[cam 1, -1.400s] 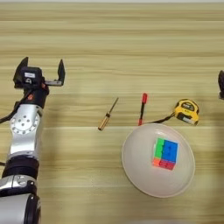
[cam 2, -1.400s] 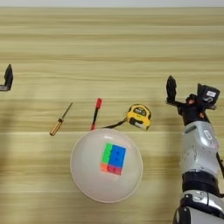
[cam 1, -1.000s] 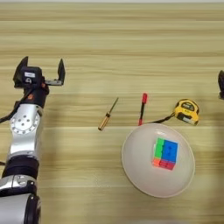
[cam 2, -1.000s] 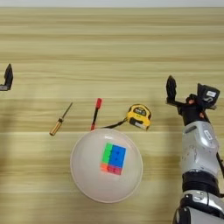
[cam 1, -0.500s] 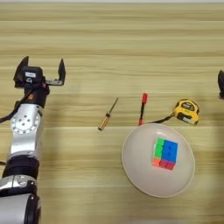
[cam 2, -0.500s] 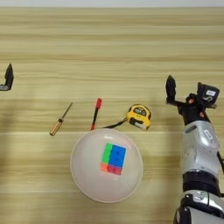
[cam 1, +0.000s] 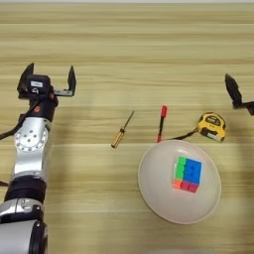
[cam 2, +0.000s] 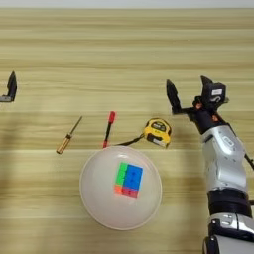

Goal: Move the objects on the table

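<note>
In the left eye view, the left gripper [cam 1: 48, 79] hovers over the table [cam 1: 124, 44] with fingers spread, empty. The puzzle cube [cam 1: 187, 174] lies on the plate [cam 1: 154, 183].

In the right eye view, the right gripper [cam 2: 188, 93] is spread, empty, near the tape measure [cam 2: 158, 132].
</note>
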You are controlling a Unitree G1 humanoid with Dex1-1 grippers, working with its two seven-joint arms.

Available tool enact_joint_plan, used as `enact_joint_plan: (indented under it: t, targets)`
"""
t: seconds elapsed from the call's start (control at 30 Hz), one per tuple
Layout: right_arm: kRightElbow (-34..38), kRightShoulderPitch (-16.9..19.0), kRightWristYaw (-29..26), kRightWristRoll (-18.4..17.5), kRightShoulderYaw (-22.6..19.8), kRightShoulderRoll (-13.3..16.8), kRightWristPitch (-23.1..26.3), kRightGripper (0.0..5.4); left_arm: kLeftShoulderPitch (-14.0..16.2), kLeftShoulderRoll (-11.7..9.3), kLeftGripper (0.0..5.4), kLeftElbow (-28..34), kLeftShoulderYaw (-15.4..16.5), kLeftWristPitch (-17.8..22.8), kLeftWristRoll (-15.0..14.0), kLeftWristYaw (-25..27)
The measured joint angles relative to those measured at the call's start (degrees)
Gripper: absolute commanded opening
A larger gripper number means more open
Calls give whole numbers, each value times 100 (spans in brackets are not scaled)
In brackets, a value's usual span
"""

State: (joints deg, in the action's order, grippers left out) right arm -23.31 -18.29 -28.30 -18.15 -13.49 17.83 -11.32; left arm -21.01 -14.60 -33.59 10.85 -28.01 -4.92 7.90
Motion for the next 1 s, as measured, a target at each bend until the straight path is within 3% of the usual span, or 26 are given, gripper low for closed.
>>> enact_joint_plan:
  t: [0.23, 0.4, 0.53, 1.0]
  targets:
    - [20, -59, -946, 224, 602, 416, 490, 539, 0, 2, 540, -1, -5, 0, 6, -7]
    - [828, 378, -2072, 68, 903, 765, 684, 539, 0, 5, 540, -1, -21, 1, 14, -20]
    - [1205, 553, -2665, -52, 1021, 976, 713, 539, 0, 6, 540, 4, -37, 0, 21, -33]
    - [1478, 753, -4227, -143, 1659, 1605, 962, 539, 20, 20, 540, 108, -46, 4, 27, -52]
